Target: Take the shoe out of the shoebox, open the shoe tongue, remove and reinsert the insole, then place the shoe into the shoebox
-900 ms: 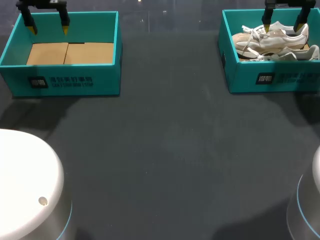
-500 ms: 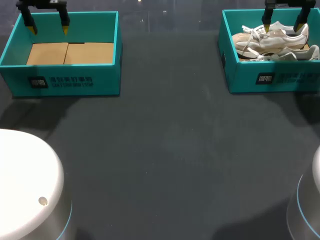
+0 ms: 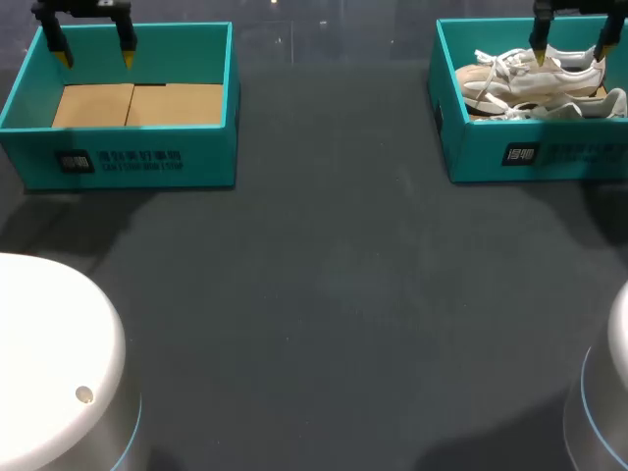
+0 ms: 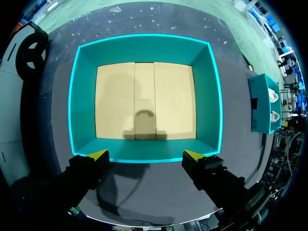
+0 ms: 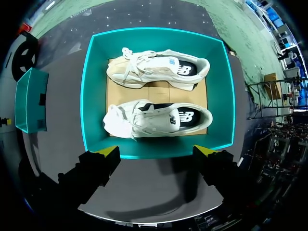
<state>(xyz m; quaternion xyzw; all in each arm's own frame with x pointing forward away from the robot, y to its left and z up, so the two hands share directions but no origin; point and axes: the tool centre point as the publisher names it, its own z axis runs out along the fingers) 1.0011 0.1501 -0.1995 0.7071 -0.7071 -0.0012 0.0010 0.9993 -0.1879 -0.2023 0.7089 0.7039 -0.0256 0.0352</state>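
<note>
Light even, fairly bright, from overhead. Dark table (image 3: 334, 294) matte, reflects little. Soft shadow on table along near side of left shoebox (image 3: 128, 162); rounded shadow on its cardboard floor (image 4: 115, 96). White shoes (image 5: 154, 118) brightest, laces and seams readable.

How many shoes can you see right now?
2, side by side in the right shoebox: far shoe by its back wall, near shoe toward the right gripper. None seems hidden.
</note>
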